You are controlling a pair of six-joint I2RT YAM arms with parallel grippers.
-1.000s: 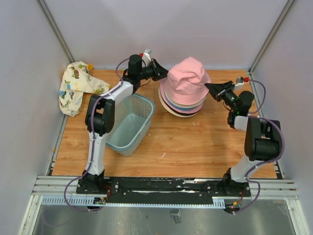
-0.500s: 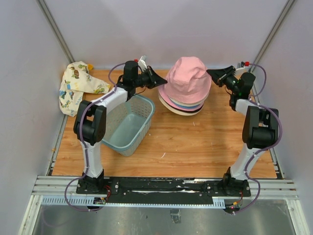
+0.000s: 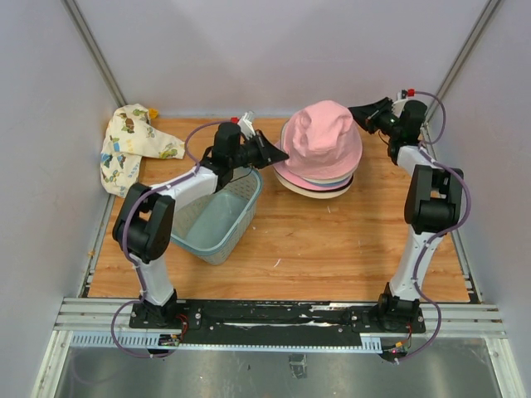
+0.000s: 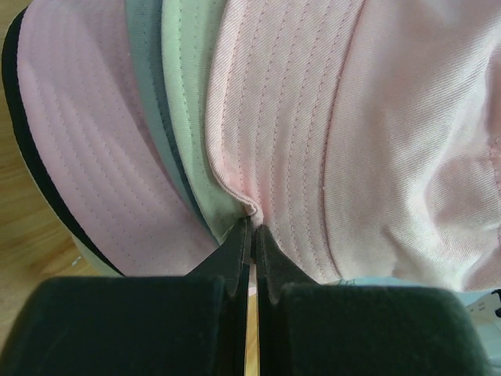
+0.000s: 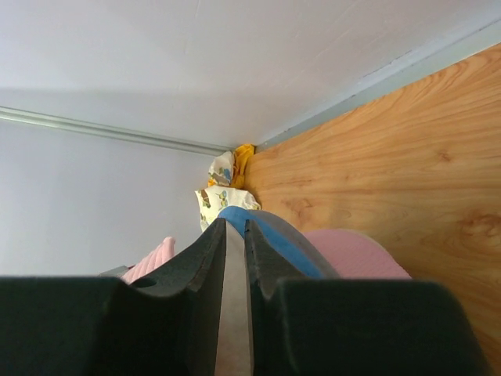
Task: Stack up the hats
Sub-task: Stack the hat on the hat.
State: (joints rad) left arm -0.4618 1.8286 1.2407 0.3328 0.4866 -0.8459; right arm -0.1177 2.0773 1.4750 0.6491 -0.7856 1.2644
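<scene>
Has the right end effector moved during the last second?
Yes. The right end effector moved away from the arm bases, closer to the rear wall.

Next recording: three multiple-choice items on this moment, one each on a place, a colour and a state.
1. In the top view, the basket lies: A) left of the hat stack B) on the stack C) right of it.
2. Top hat colour: A) teal B) pink C) grey.
3. Left claw: A) wide open B) gripping the basket rim C) shut, tips at the hat brims.
A, it sits on the stack's left; B, a pink crown tops the pile; C, the fingers meet at the brims.
</scene>
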